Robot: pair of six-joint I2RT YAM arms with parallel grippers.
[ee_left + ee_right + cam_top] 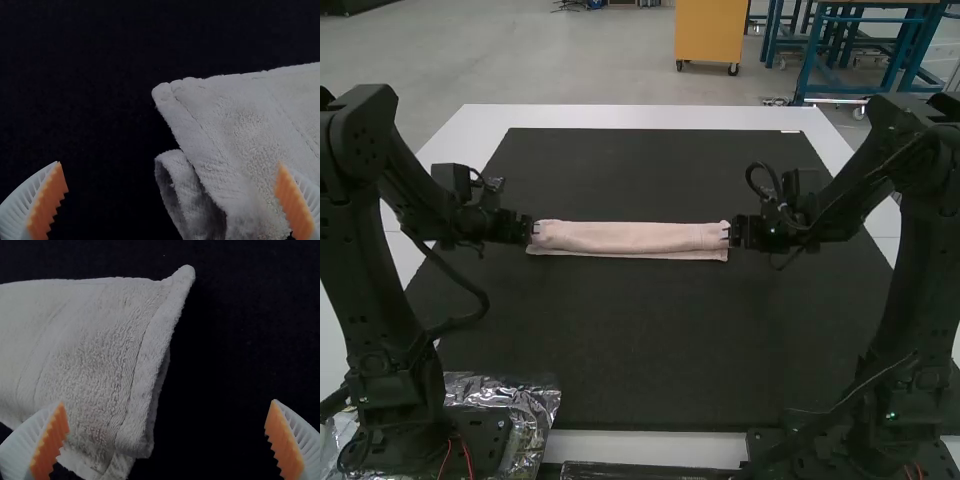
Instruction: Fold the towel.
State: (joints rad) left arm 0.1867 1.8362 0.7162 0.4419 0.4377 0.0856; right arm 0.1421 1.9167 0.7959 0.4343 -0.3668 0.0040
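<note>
The pale pink towel lies as a long narrow folded strip across the dark mat, a lower layer peeking out along its near edge. At its left end is my left gripper; at its right end, my right gripper. In the left wrist view the left gripper is wide open, one finger over the towel, whose layered end shows a curled fold. The right wrist view has the right gripper wide open too, with one finger over the towel and the other over the mat.
The dark mat covers most of the white table. Crinkled clear plastic lies by the left arm's base. A dark bar runs along the near edge between the arm bases.
</note>
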